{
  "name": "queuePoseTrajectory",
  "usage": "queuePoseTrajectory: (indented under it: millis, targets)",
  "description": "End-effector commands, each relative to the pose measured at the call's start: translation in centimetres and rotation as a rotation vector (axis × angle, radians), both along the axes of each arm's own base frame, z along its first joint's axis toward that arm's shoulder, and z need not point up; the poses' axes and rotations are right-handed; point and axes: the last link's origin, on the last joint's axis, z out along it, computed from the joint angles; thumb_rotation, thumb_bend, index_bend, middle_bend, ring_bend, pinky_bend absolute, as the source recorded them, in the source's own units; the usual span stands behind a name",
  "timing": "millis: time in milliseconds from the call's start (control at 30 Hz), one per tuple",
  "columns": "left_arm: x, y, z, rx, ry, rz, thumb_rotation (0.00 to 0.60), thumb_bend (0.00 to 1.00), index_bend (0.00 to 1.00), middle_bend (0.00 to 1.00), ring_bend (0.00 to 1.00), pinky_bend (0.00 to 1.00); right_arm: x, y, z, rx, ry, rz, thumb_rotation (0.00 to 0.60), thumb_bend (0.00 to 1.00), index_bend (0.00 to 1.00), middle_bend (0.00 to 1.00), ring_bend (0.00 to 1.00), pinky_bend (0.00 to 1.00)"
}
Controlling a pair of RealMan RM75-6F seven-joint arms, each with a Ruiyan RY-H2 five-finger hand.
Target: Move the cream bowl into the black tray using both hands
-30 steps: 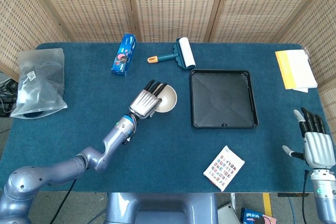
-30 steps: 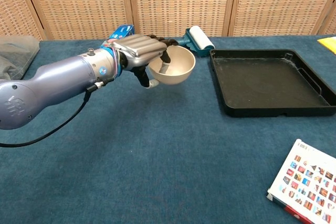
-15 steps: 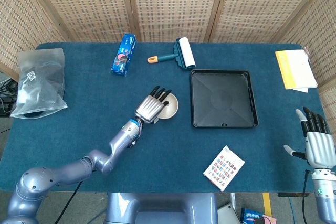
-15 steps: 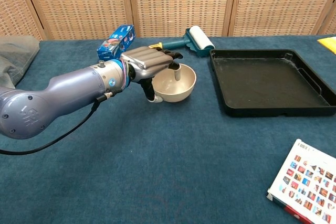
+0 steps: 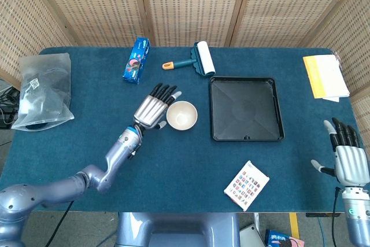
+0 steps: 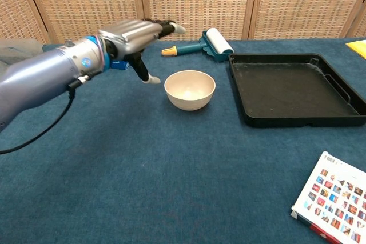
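The cream bowl (image 5: pixel 181 115) (image 6: pixel 190 89) stands upright on the blue cloth, just left of the black tray (image 5: pixel 247 132) (image 6: pixel 291 119), which holds nothing. My left hand (image 5: pixel 154 107) (image 6: pixel 134 36) hovers beside the bowl's left side, raised off it, fingers spread and holding nothing. My right hand (image 5: pixel 346 157) is at the table's right edge near the front, far from the bowl, fingers extended and apart; the chest view does not show it.
A lint roller (image 5: pixel 195 60) (image 6: pixel 207 43) and a blue box (image 5: pixel 135 60) lie behind the bowl. A clear plastic bag (image 5: pixel 43 89) sits far left, a yellow pad (image 5: pixel 325 76) far right, a patterned card (image 5: pixel 246 184) (image 6: pixel 333 200) near the front.
My left hand set the bowl down on the cloth nearer the tray, let go of it, and drew back up and to the left. The right hand barely moved.
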Motion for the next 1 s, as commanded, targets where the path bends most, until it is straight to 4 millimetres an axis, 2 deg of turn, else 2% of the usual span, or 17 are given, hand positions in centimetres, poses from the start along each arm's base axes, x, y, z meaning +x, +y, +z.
queuePoseTrajectory:
  millis: [33, 167, 333, 467, 567, 667, 833, 1000]
  targets:
    - [-2.9, -0.9, 5.7, 0.121, -0.084, 0.033, 0.600, 0.20, 0.01, 0.00, 0.00, 0.00, 0.2, 0.1, -0.2, 0.007, 0.004, 0.003, 0.600, 0.16, 0.03, 0.00, 0.00, 0.00]
    - [-6.5, -2.8, 10.1, 0.209, -0.095, 0.106, 0.600, 0.17, 0.00, 0.00, 0.00, 0.00, 0.7, 0.2, -0.6, 0.019, 0.018, 0.017, 0.600, 0.16, 0.03, 0.00, 0.00, 0.00]
    - [-11.8, -7.2, 14.3, 0.249, -0.080, 0.235, 0.600, 0.15, 0.00, 0.00, 0.00, 0.00, 1.2, 0.2, -1.2, 0.033, 0.034, 0.025, 0.600, 0.16, 0.03, 0.00, 0.00, 0.00]
    - [-15.3, -11.4, 16.1, 0.245, -0.084, 0.328, 0.600, 0.15, 0.00, 0.00, 0.00, 0.00, 1.9, -0.1, -1.5, 0.030, 0.034, 0.046, 0.600, 0.16, 0.06, 0.00, 0.00, 0.00]
    - [-16.9, -13.8, 16.7, 0.233, -0.087, 0.359, 0.600, 0.15, 0.00, 0.00, 0.00, 0.00, 2.7, -0.7, -1.7, 0.026, 0.023, 0.064, 0.600, 0.16, 0.09, 0.00, 0.00, 0.00]
    - [-18.5, -16.3, 17.1, 0.238, -0.066, 0.362, 0.600, 0.14, 0.00, 0.00, 0.00, 0.00, 4.7, -2.3, -2.0, 0.038, 0.023, 0.118, 0.600, 0.17, 0.15, 0.00, 0.00, 0.00]
    - [-19.3, -17.9, 17.6, 0.257, -0.069, 0.341, 0.600, 0.14, 0.00, 0.00, 0.00, 0.00, 9.9, -5.3, -3.1, 0.087, 0.057, 0.244, 0.600, 0.18, 0.19, 0.00, 0.00, 0.00]
    - [-19.6, -18.7, 17.7, 0.248, -0.074, 0.323, 0.600, 0.14, 0.00, 0.00, 0.00, 0.00, 16.4, -8.1, -6.5, 0.191, 0.068, 0.359, 0.600, 0.18, 0.21, 0.00, 0.00, 0.02]
